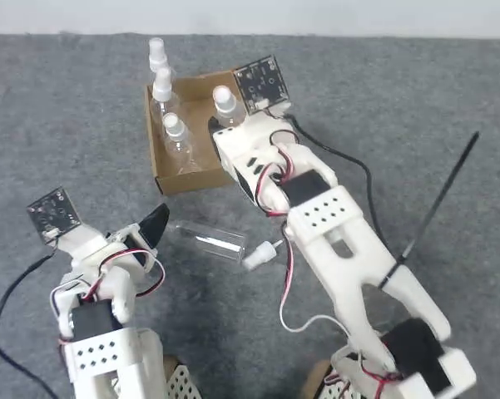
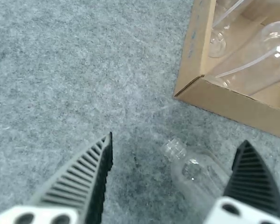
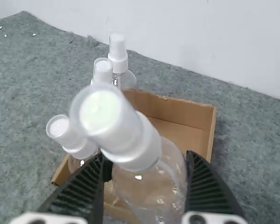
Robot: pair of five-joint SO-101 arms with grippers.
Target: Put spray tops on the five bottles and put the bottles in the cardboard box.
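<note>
L gripper (image 2: 177, 140): jaws spread wide, gripping nothing. Bare bottle (image 2: 195, 172), clear, no top, threaded neck open, lying on grey felt (image 2: 74, 70) in the gap between the jaws, nearer one of them; contact w/ that jaw can't be told. Corner of cardboard box (image 2: 233, 105) just past the jaw tips. Loose spray top (image 1: 262, 253) flat on the felt, just beside the bare bottle's end away from the L jaws.

R gripper (image 3: 146, 155): jaws clamped on held bottle (image 3: 119, 123), one jaw each side of the clear body, right under its white top. Top fitted, tilted toward the wrist cam. Inside the box outline, by the wall on the R arm's side; resting or hovering can't be told. Beyond the R jaws: near bottle (image 1: 175, 131) and mid bottle (image 1: 163, 87), both topped, upright in the box. Far bottle (image 1: 157, 51), also topped, at the box's far edge; inside or just behind can't be told.
</note>
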